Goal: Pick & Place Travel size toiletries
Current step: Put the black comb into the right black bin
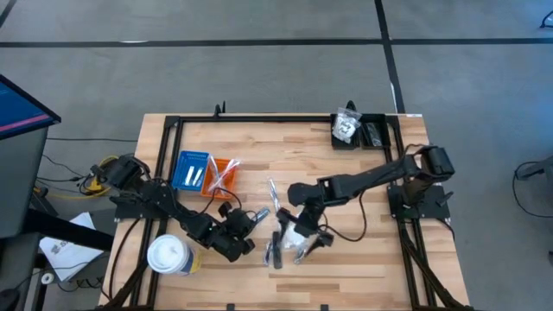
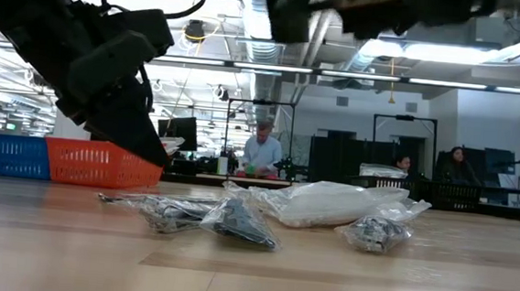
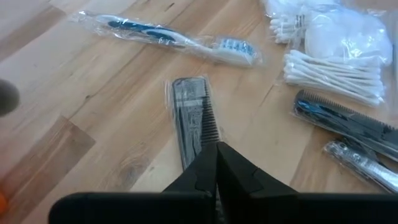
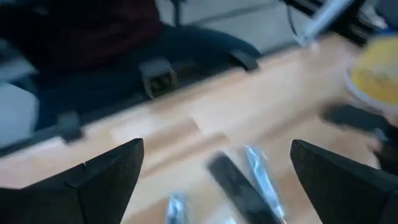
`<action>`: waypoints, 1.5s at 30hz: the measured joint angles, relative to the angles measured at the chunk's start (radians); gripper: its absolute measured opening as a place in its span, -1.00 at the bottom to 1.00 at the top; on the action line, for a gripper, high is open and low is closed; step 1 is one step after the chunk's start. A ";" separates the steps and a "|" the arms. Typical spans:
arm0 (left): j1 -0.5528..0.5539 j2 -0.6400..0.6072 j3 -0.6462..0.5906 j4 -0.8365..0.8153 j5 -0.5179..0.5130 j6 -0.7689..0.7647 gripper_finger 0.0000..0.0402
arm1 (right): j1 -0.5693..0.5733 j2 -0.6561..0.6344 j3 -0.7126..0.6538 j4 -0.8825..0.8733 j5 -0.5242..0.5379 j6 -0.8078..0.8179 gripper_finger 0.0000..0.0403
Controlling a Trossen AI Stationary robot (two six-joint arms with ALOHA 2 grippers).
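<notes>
The travel size toiletries [image 1: 289,242] lie in a loose pile on the wooden table's middle, near the front. The left wrist view shows a dark comb in a clear packet [image 3: 193,115], a wrapped blue-and-white toothbrush [image 3: 174,37], cotton swabs [image 3: 336,68] and a second comb [image 3: 348,118]. My left gripper [image 3: 216,149] is shut, and its tip stands over the near end of the first comb. In the low view this tip [image 2: 156,155] shows above the table. My right gripper [image 4: 216,144] is open wide above the pile [image 1: 302,235], with a dark comb [image 4: 233,183] below it.
A blue tray [image 1: 192,170] and an orange tray [image 1: 220,177] stand side by side at the back left. A white lidded cup [image 1: 168,257] stands at the front left. A black tray [image 1: 373,134] holding a packet sits at the back right. People sit in the room beyond.
</notes>
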 joint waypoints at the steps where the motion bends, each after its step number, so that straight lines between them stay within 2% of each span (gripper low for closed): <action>1: 0.005 0.000 0.000 -0.001 0.001 0.000 -1.00 | -0.008 0.007 -0.004 0.018 0.028 0.019 0.98; 5: 0.019 0.000 -0.006 -0.004 0.010 0.000 -1.00 | -0.050 0.053 -0.004 0.119 0.138 0.095 0.98; 12: 0.037 0.000 -0.011 -0.003 0.028 0.016 -1.00 | -0.093 0.165 0.046 0.144 0.161 0.124 0.98; 18: 0.031 0.000 -0.042 0.005 0.052 -0.007 -1.00 | -0.083 0.256 0.115 0.111 0.208 0.129 0.98; 26: 0.016 0.000 -0.083 0.038 0.064 -0.034 -1.00 | -0.067 0.269 0.142 0.108 0.400 0.129 0.98; 35: -0.043 -0.002 -0.083 0.055 0.056 -0.065 -1.00 | -0.093 0.269 0.142 0.116 0.404 0.158 0.98; 45: -0.042 -0.003 -0.083 0.048 0.044 -0.065 -1.00 | -0.091 0.269 0.142 0.115 0.400 0.147 0.98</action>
